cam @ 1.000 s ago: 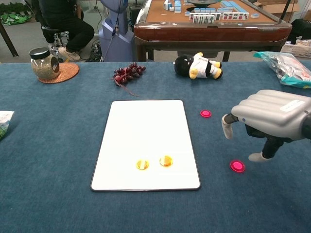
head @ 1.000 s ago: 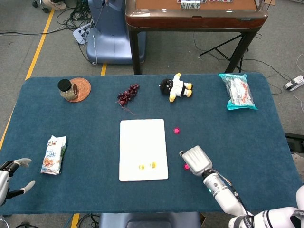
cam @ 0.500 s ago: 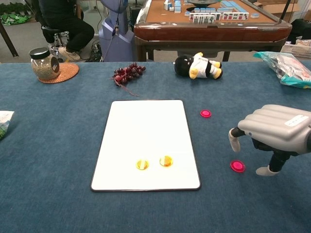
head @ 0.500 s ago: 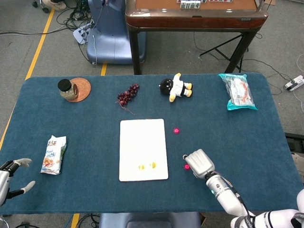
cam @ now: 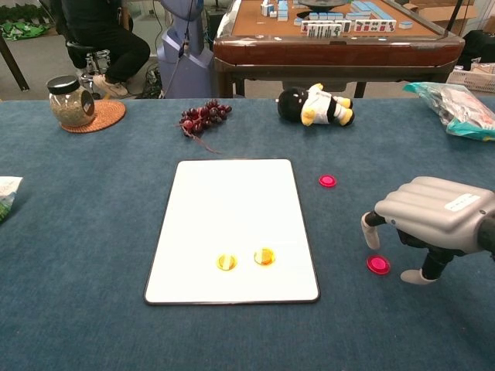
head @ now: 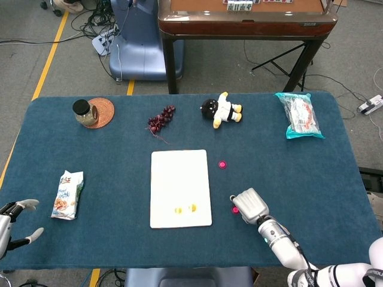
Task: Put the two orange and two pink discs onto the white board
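Two orange discs [cam: 226,263] [cam: 264,256] lie on the white board [cam: 232,201], near its front edge; the head view shows them as orange discs [head: 185,208] on the board [head: 179,179]. One pink disc [cam: 328,181] [head: 222,164] lies on the cloth right of the board. The other pink disc [cam: 378,265] [head: 235,210] lies further forward, under my right hand [cam: 435,220] [head: 250,205], which hovers palm down just over it with fingers apart, holding nothing. My left hand [head: 15,224] rests open at the table's front left corner.
A jar on a woven coaster [head: 87,112], grapes [head: 161,118], a plush toy [head: 221,110] and a snack bag [head: 299,115] line the far side. Another snack packet [head: 67,194] lies front left. A wooden table [head: 245,18] stands beyond.
My right hand has sunk lower and drawn slightly back toward me, settling over the nearer pink disc. The discs and my left hand have not moved.
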